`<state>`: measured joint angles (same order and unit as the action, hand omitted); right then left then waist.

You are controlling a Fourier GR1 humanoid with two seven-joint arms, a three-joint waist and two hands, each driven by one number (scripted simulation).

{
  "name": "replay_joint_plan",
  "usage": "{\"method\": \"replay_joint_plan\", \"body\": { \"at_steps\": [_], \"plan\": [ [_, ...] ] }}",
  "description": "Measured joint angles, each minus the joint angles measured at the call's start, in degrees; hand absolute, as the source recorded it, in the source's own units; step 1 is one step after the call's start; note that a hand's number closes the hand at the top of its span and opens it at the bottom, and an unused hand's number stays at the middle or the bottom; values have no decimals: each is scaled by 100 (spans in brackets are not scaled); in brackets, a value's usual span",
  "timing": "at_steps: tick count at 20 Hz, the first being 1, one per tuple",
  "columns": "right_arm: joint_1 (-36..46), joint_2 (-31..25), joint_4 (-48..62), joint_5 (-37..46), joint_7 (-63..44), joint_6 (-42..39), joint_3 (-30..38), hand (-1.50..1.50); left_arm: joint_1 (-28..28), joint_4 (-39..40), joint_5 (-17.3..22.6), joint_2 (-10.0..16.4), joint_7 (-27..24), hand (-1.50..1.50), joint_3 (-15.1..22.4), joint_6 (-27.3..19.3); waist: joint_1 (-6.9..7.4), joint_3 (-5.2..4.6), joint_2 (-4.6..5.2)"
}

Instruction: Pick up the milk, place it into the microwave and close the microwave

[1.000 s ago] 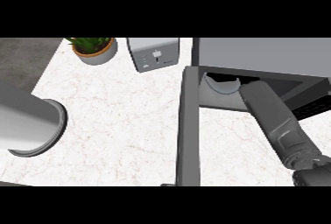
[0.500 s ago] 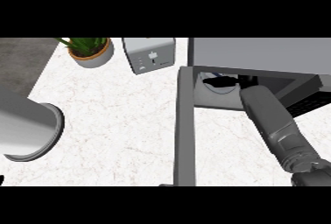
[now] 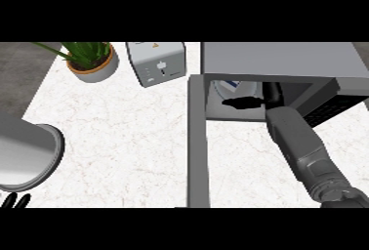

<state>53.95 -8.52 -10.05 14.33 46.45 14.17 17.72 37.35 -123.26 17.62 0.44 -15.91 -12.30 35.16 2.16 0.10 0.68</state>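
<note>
The microwave [image 3: 281, 58] stands at the back right with its door [image 3: 198, 151] swung open toward me, seen edge-on as a grey bar. Inside the cavity, at its left, stands the milk carton [image 3: 235, 86], white with blue print and partly hidden by the microwave's top. My right forearm reaches into the cavity. My right hand [image 3: 247, 102] lies just in front of the carton, fingers stretched forward and not curled round it. Only the fingertips of my left hand [image 3: 14, 199] show, pointing up at the lower left edge.
A potted plant [image 3: 89, 59] and a white toaster [image 3: 157, 63] stand at the back of the marble counter. A large grey round vessel [image 3: 25, 155] sits at the left edge. Bare counter lies between it and the open door.
The view has shifted, so the plant and toaster sit lower in the picture. The milk carton now shows inside the microwave, apart from my right hand. My left fingertips have come into view.
</note>
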Motion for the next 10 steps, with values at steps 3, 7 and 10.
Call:
{"method": "replay_joint_plan", "body": {
  "at_steps": [3, 7, 10],
  "plan": [
    [-229, 97, -154, -62, 81, -211, -24, -150, 51, -141, -175, -21, 38, -150, 264, -105, -83, -4, -37],
    [-757, 223, -455, -119, 302, -464, -113, -150, -12, -227, -406, -24, 126, -150, 596, -231, -187, -9, -77],
    [-1136, 304, -818, -174, 317, -698, -210, -150, -257, -138, -574, -27, 256, -150, 776, -289, -273, -12, -103]
  ]
}}
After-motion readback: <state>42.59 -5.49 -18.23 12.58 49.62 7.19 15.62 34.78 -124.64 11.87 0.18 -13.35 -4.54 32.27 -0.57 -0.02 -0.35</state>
